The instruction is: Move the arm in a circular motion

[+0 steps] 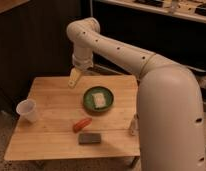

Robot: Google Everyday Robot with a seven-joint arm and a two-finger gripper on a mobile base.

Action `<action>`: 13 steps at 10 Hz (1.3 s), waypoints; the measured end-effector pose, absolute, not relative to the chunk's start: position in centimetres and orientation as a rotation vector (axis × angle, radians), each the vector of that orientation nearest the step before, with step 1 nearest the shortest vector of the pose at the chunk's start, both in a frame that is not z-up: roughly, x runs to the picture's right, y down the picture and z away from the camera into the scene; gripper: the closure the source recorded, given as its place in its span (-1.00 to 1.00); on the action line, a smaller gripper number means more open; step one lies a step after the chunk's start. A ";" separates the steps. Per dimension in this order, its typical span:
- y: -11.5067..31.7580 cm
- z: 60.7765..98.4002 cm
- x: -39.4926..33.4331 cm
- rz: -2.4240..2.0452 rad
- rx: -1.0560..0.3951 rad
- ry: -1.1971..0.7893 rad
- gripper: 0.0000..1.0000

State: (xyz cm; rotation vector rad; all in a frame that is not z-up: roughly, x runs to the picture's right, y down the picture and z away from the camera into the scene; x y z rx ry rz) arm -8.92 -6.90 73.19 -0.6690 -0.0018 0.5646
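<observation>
Presently, the wooden slatted surface stands on speckled flooring before dark cabinetry. A round green plate holds a pale rectangular block; a translucent cup stands at the left edge. My glossy white arm reaches over the far edge, pincer hanging above the back left; whether it is spread or closed, I cannot tell.
</observation>
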 end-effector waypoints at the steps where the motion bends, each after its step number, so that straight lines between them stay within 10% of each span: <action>1: -6.9 73.3 -7.2 0.579 -0.670 0.000 -1.00; 13: -7.7 74.9 2.2 0.682 -0.656 -0.009 -1.00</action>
